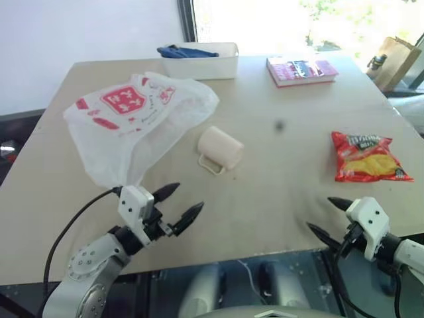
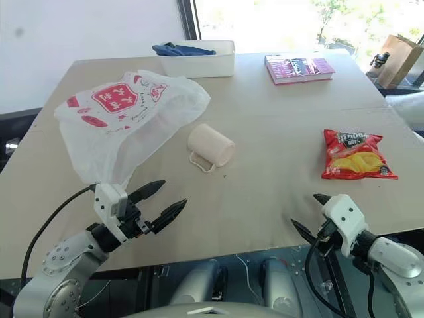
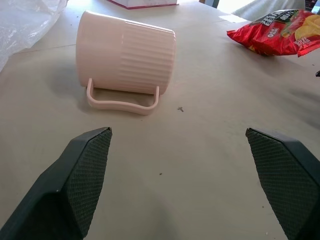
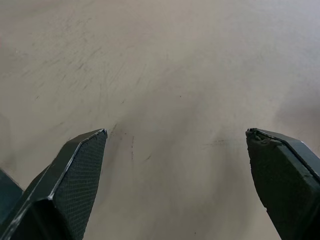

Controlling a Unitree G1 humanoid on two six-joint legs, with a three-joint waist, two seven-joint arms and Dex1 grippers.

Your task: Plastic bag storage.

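Along the near edge of the pale beige wooden table, two grippers hover, one on each arm. Left gripper: two black fingers spread wide, holding nothing and touching nothing, aimed toward the cup. Right gripper: two black fingers likewise spread wide and empty, tilted down over bare tabletop near the front edge; whether the tips touch the surface cannot be told.

One large, thin, crinkly, translucent white plastic bag with a red shield logo and red marks lies flat and crumpled on the left half of the table, reaching close to the left gripper. Its long axis runs diagonally, from the narrow end nearest the left gripper up toward the wide end near the tray; the printed side faces up.

One pale pink ribbed plastic cup lies on its side just beside the bag's right edge, its handle resting on the table on the side toward the robot; in the left wrist view it sits beyond the spread fingers, apart from both.

One red-and-yellow chip packet lies flat on the right side. One pink-covered book lies at the far edge. One white rectangular tray at the far edge holds one blue cloth.
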